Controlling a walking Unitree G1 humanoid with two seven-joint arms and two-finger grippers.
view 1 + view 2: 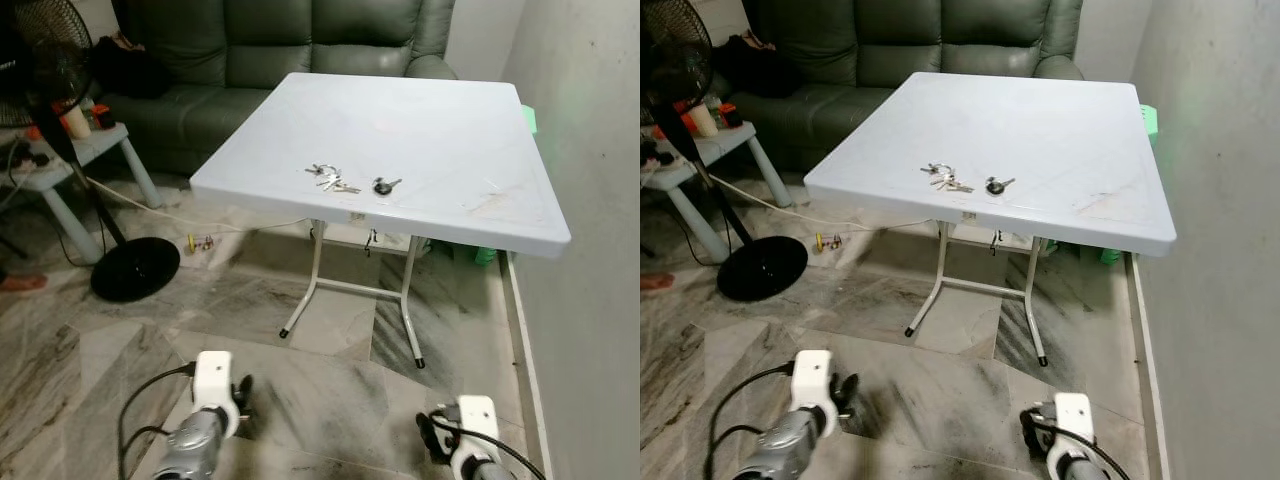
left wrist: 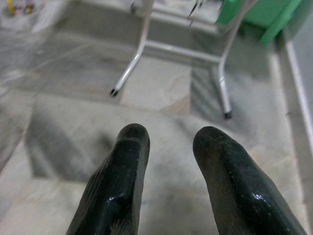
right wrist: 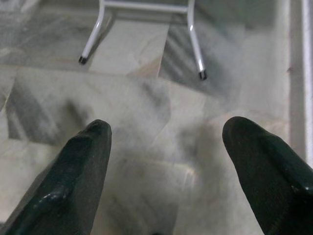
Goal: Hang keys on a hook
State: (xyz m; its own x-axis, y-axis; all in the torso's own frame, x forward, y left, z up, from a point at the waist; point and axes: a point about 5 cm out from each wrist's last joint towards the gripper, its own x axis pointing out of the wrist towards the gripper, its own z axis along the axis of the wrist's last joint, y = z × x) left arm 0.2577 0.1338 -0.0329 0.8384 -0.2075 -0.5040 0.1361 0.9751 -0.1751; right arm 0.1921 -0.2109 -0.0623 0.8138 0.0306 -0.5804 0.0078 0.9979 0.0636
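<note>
The bunch of silver metal keys (image 1: 327, 177) on the white square plastic table (image 1: 450, 130) is being approached; the left gripper (image 2: 168, 147), slightly parted, and the right gripper (image 3: 166, 142), wide apart, are both being held low and empty, so a reach upward is judged next.

Folding table (image 1: 450, 130) sits ahead of both grippers, against the wall (image 1: 590, 200) on the right. Key bunch (image 1: 328, 177) on its near edge, hook just right of it, apart. Sofa (image 1: 300, 40) behind table. Standing fan (image 1: 60, 120) and side table (image 1: 60, 165) far left. Left gripper (image 2: 168, 147) and right gripper (image 3: 166, 142) low over floor (image 1: 330, 390), short of table legs.
</note>
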